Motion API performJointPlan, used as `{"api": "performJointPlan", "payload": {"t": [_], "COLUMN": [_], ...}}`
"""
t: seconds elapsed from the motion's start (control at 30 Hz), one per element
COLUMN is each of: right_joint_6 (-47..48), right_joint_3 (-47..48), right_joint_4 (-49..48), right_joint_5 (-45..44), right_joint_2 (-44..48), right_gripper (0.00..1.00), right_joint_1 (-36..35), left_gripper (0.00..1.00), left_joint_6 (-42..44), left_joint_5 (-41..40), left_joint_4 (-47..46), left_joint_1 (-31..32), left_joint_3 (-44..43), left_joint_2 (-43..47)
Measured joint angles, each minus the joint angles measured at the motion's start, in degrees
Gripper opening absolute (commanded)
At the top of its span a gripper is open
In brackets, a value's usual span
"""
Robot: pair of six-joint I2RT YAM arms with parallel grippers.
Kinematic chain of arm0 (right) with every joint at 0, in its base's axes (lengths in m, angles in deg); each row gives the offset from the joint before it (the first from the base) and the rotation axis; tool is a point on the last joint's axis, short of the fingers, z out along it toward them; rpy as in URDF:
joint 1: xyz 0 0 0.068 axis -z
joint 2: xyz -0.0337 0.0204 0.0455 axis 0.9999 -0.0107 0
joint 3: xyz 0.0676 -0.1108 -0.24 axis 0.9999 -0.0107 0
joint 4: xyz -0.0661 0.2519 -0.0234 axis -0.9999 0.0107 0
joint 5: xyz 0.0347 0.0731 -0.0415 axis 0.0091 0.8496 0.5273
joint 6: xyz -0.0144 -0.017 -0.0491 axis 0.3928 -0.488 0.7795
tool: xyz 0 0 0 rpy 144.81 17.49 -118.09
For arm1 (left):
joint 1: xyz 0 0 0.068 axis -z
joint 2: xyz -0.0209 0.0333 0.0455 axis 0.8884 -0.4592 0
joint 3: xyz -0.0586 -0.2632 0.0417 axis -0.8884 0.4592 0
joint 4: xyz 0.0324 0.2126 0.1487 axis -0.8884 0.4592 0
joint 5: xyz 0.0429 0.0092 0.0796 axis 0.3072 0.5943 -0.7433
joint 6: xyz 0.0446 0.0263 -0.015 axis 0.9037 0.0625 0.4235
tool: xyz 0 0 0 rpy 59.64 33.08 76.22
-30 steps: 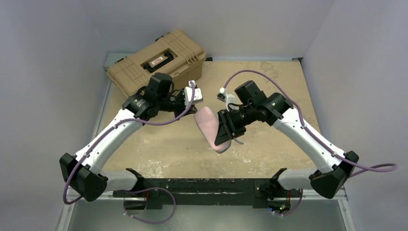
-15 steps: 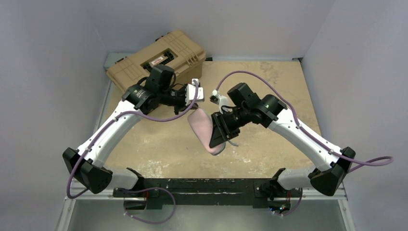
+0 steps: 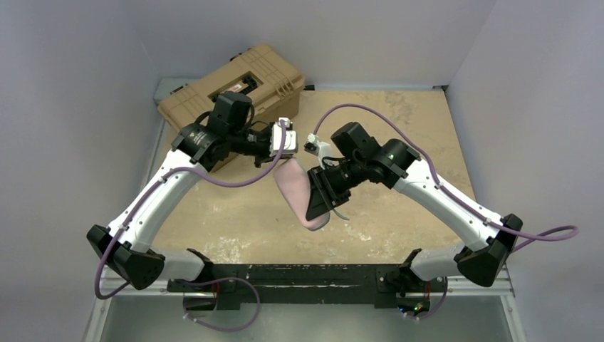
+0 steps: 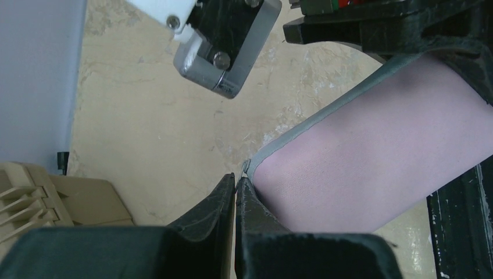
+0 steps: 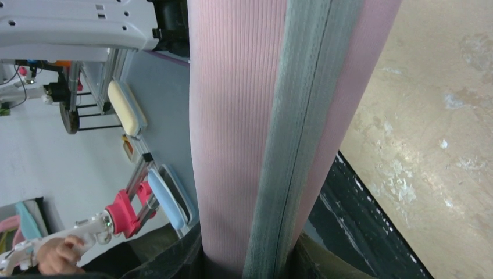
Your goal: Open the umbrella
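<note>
Right gripper (image 3: pixel 320 197) clamped around umbrella (image 3: pixel 293 191) mid-body, with the pink bundle running lengthwise between its fingers, grey seam facing the wrist cam. Left gripper (image 4: pixel 237 179) is at the bundle's upper end, jaws almost together, pinching the grey hem corner. Toolbox (image 3: pixel 231 89) sits behind the left wrist.

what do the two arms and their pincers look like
Both the left arm and right arm have white tube links between chunky black joints and bases. A purple cable loops along each. The left pincer and right pincer have flat black fingers.
</note>
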Motion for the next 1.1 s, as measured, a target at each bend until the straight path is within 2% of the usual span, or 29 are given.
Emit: {"api": "performJointPlan", "payload": {"t": [0.43, 0.87, 1.1], "right_joint_6": [2.73, 0.9, 0.87], "right_joint_3": [8.17, 13.51, 16.85], "right_joint_4": [5.73, 14.97, 17.7], "right_joint_5": [0.13, -9.29, -9.88], "right_joint_2": [-7.65, -9.66, -10.32], "right_gripper": [0.0, 0.0, 0.0], "right_joint_1": [-0.83, -0.13, -0.13], "left_gripper": [0.0, 0.0, 0.0], "left_joint_6": [12.35, 11.23, 10.64], "left_joint_5": [-7.74, -6.54, -6.49], "left_joint_4": [8.24, -3.37, -5.4], "left_joint_1": [3.72, 4.52, 4.96], "left_joint_3": [-7.54, 3.32, 3.91], "left_joint_2": [-2.51, -0.24, 1.38]}}
